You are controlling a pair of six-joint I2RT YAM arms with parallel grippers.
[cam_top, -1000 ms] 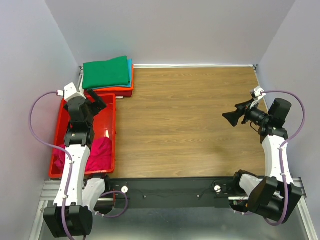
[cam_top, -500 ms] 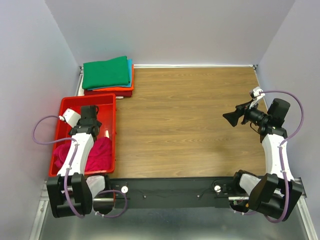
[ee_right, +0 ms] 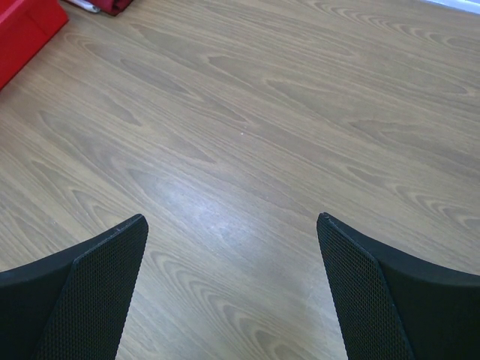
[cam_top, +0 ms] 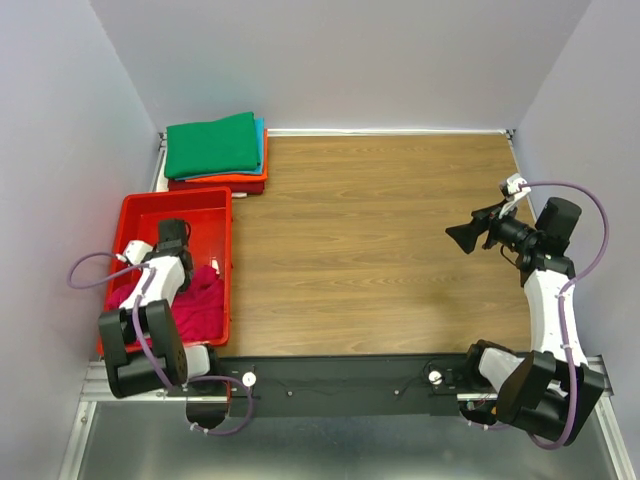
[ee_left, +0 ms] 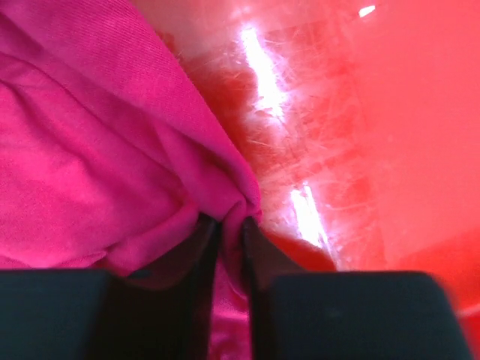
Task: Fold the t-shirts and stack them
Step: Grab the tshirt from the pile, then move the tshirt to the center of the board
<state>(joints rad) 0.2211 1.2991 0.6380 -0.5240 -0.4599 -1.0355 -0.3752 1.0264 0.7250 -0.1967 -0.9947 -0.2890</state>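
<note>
- The left gripper [ee_left: 229,223] is at the bottom middle of the left wrist view. Its two dark fingers [ee_left: 201,247] are almost together. They pinch a fold of the pink t-shirt [ee_left: 90,150].
- The pink t-shirt is all bunched up. It fills the left side of that view.
- The shirt lies inside the red tray [ee_left: 420,112]. The shiny tray floor fills the right side of that view.
- In the top view the red tray sits at the middle left. The pink shirt is in the lower half of it, and the left arm reaches down into it.
- Just above the tray, in the upper left of the top view, is a stack of folded t-shirts [cam_top: 240,178]. It rests on the corner of the wooden table [cam_top: 380,230].
- The green one [cam_top: 212,145] is on top. A blue edge shows under it, then orange, then dark red at the bottom.
- The right gripper [ee_right: 231,218] is spread wide with nothing in it. It hangs over bare wood at the right side of the top view, well apart from all the shirts.
</note>
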